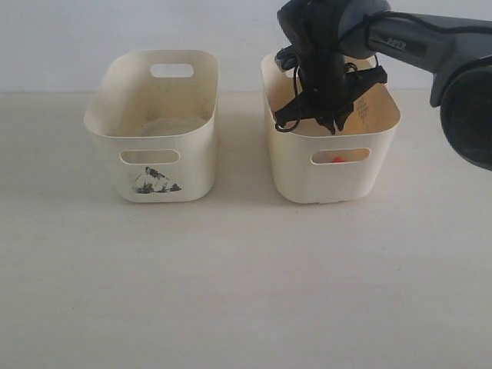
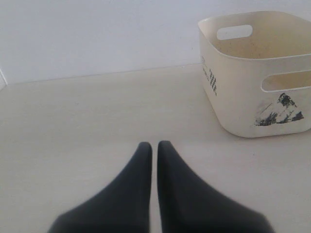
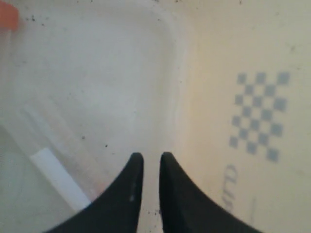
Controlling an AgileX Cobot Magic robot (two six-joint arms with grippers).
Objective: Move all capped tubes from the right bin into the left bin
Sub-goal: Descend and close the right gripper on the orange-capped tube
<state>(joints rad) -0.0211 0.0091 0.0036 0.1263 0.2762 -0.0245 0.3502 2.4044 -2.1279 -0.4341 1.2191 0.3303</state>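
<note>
The right bin (image 1: 296, 165), cream with a plain front, stands at the right, and my right gripper (image 1: 332, 123) reaches down into it. In the right wrist view that gripper (image 3: 151, 156) hangs over the bin floor (image 3: 112, 73). Its fingers are nearly together with nothing between them. Beside it lies a clear capped tube (image 3: 58, 177) with a white label, and an orange cap (image 3: 7, 17) shows at the corner. An orange cap (image 1: 338, 159) also shows through the front slot. The left bin (image 1: 154, 165), with its black-grey smudge, looks empty. My left gripper (image 2: 154, 144) is shut above the table, apart from the left bin (image 2: 233, 92).
A grey checkered mark (image 3: 260, 114) sits on the right bin's inner wall. The two bins stand side by side with a gap between them. Bare pale table (image 1: 231, 292) spreads in front of them, and a white wall rises behind.
</note>
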